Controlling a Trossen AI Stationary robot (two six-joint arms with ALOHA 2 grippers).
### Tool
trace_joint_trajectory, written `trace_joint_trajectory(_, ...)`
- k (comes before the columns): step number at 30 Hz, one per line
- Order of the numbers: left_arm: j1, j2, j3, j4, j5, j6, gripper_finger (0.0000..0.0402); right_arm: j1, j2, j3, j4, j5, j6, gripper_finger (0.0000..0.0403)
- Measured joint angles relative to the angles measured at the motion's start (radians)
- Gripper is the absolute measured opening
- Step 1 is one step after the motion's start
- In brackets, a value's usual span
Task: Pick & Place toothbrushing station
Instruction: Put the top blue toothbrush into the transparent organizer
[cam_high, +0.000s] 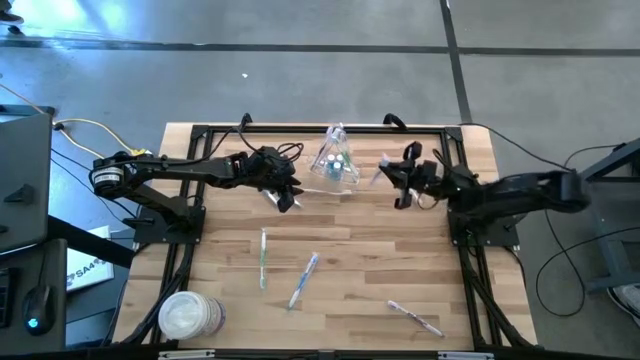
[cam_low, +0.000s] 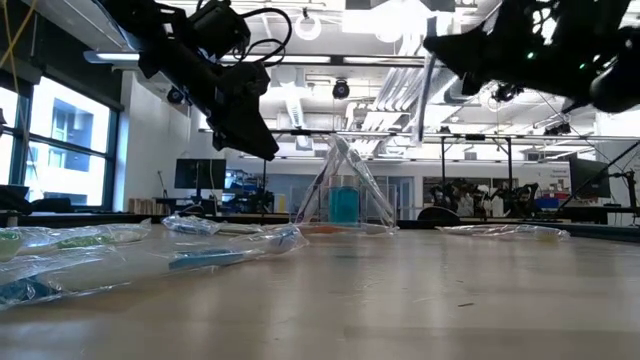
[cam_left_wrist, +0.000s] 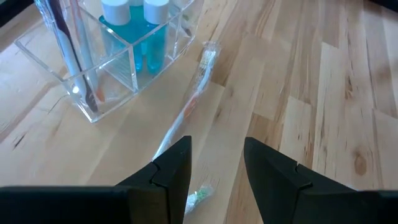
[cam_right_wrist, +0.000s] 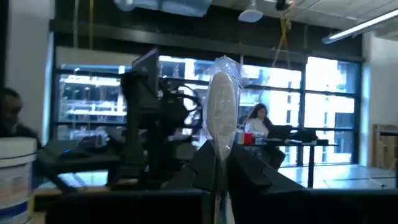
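Now the right gripper (cam_high: 392, 172), raised off the table beside the holder (cam_high: 335, 160), pinches a wrapped brush (cam_right_wrist: 221, 118) with its jaws pressed on the handle, head pointing up. The step in hand looks like dropping that brush into the holder: I would tip it upright over an open compartment, lower it clear of the brushes leaning inside, and release only once the end sits low. The left gripper (cam_high: 284, 195) hovers on the holder's other side, jaws spread and empty, over another wrapped brush (cam_left_wrist: 194, 102) lying just beside the holder. Count: one clear holder, three blue bottles (cam_left_wrist: 130, 28) in it, at least two brushes standing inside, three brushes (cam_high: 303, 279) lying well away from it.
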Motion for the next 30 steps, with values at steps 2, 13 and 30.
trace_joint_trajectory(2,0.000,0.000,0.000,0.000,0.000,0.000,0.0148,-0.037,0.075,0.000,0.079,-0.021,0.032,0.0014)
trace_joint_trajectory(13,0.000,0.000,0.000,0.000,-0.005,0.000,0.0148,-0.148,0.368,0.187,0.138,-0.133,0.152,0.0013)
trace_joint_trajectory(30,0.000,0.000,0.000,-0.047,-0.008,0.000,0.0148,-0.188,0.486,0.262,0.103,-0.084,0.168,0.0016)
